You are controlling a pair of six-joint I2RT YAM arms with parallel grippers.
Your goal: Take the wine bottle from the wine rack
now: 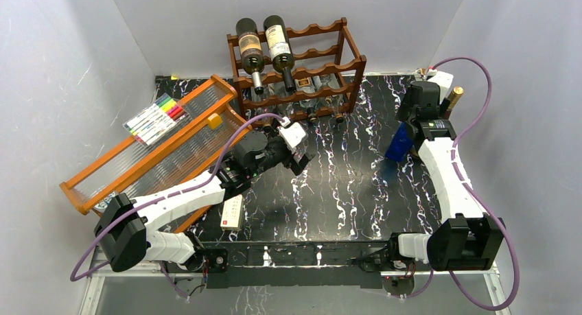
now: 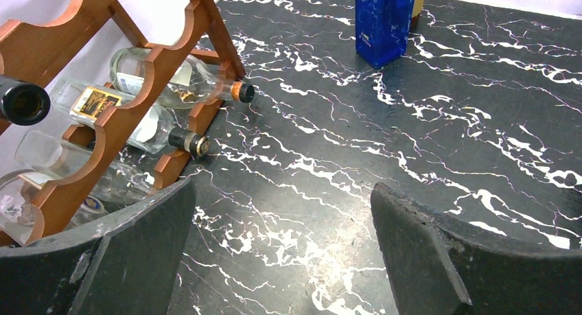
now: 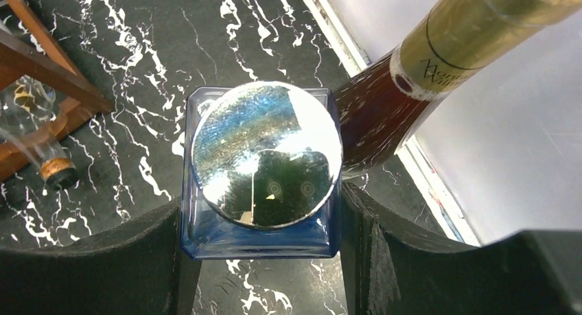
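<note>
Marbled table (image 1: 343,191): right tool (image 3: 262,222) clasps blue bottle (image 3: 264,147).

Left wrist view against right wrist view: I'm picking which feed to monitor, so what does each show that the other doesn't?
Only left wrist: the left fingers wide apart with nothing between them, the scalloped rails of the wine rack, and a dark bottle mouth. Only right wrist: the right fingers against both sides of the blue bottle, its silver cap, and a gold-foiled brown bottle beside it. Both: the blue bottle, a rack corner with a clear bottle neck, and the marbled table.
</note>
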